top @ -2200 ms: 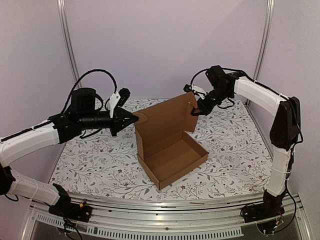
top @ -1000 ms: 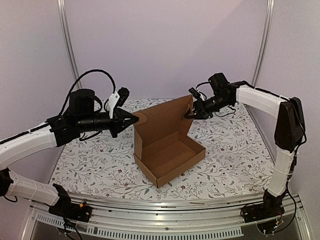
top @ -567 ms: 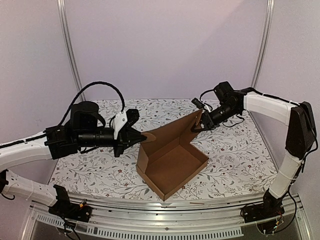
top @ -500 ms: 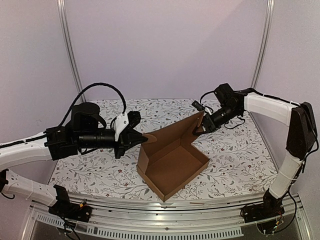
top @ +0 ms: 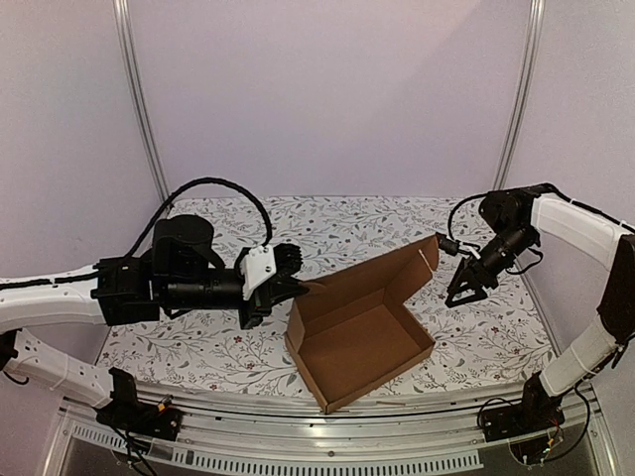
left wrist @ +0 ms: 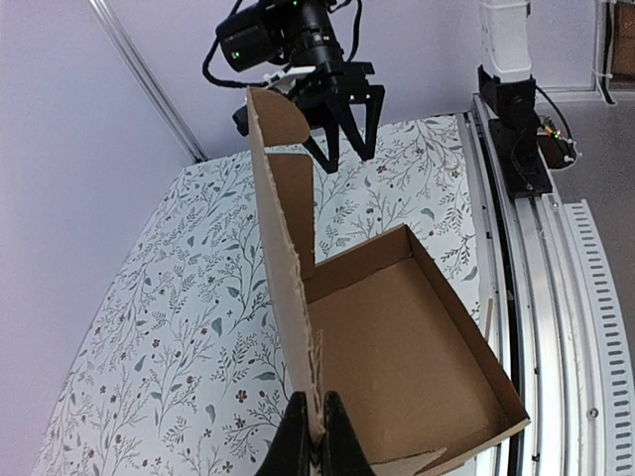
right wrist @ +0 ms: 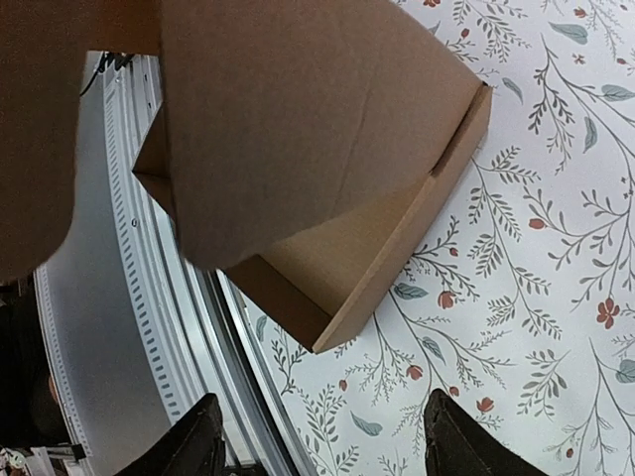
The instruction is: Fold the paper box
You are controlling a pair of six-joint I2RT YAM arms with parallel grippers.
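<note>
One paper box (top: 362,332); left gripper (top: 303,288), right gripper (top: 458,296)

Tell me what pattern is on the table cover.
The table cover is white with grey-green leafy sprigs and small red flowers. It shows clearest in the right wrist view.

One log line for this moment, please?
left gripper: shut on paper box, raised lid edge | right gripper: open, clear of box

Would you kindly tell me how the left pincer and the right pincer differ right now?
The left pincer is shut on the paper box, pinching a raised edge; the right pincer is open and holds nothing. The left pincer touches the box; the right pincer hangs apart from it. Both have dark fingers.
</note>
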